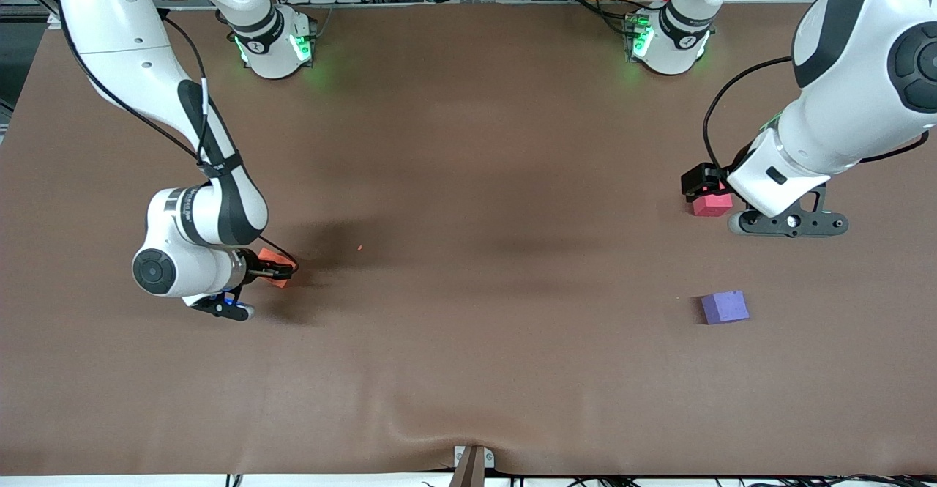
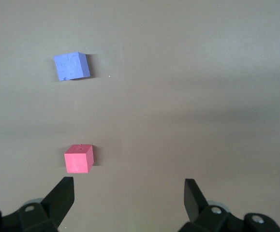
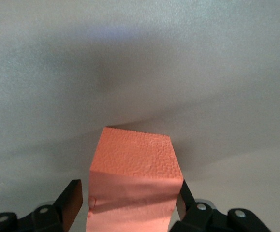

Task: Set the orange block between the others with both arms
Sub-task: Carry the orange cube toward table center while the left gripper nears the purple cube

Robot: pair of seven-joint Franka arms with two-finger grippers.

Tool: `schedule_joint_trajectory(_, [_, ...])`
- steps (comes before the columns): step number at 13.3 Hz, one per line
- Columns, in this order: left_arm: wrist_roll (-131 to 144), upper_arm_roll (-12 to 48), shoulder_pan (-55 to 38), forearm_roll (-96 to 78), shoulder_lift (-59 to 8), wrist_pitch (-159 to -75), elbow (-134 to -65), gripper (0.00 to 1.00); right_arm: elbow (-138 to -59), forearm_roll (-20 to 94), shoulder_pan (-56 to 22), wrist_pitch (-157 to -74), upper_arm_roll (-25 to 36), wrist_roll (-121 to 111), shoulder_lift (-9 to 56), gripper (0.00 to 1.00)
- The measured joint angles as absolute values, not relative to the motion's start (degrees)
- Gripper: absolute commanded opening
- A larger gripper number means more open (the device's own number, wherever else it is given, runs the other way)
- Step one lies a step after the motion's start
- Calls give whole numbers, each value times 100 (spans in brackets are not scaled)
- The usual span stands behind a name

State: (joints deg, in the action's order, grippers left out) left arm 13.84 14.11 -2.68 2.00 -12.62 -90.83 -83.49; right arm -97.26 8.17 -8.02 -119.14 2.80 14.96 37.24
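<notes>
The orange block (image 1: 269, 256) (image 3: 132, 169) rests on the brown table at the right arm's end. My right gripper (image 1: 282, 272) (image 3: 130, 199) is low around it, still open: one finger touches a side and the other stands a small gap off. The pinkish-red cube (image 1: 711, 205) (image 2: 79, 159) lies at the left arm's end. The purple-blue cube (image 1: 725, 307) (image 2: 71, 66) sits nearer the front camera than it, with bare table between them. My left gripper (image 1: 701, 181) (image 2: 128, 193) hangs open and empty high over the pinkish-red cube, which lies ahead of one fingertip (image 2: 65, 191).
A tiny orange crumb (image 1: 359, 247) lies on the table beside the orange block. The two arm bases (image 1: 274, 44) (image 1: 670, 40) stand along the table's back edge. A small bracket (image 1: 472, 465) sits at the front edge, under a wrinkle in the cover.
</notes>
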Motion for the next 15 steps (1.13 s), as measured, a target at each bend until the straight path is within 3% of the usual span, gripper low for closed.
schedule_joint_trajectory(3, [1384,1411,-269,200,-1262,-9083,-8349,100,-9717,817,-802,-11985,281,1495,3714,46])
schedule_joint_trajectory(10, [1384,1412,-270,200,-1262,-9083,-8349,100,-9327,879,-972,-12144,212,1481,3674,47])
schedule_joint_trajectory(15, [1389,1397,-248,200,-1327,-9089,-8350,100,-8961,1084,-2001,-12144,165,1512,3666,48])
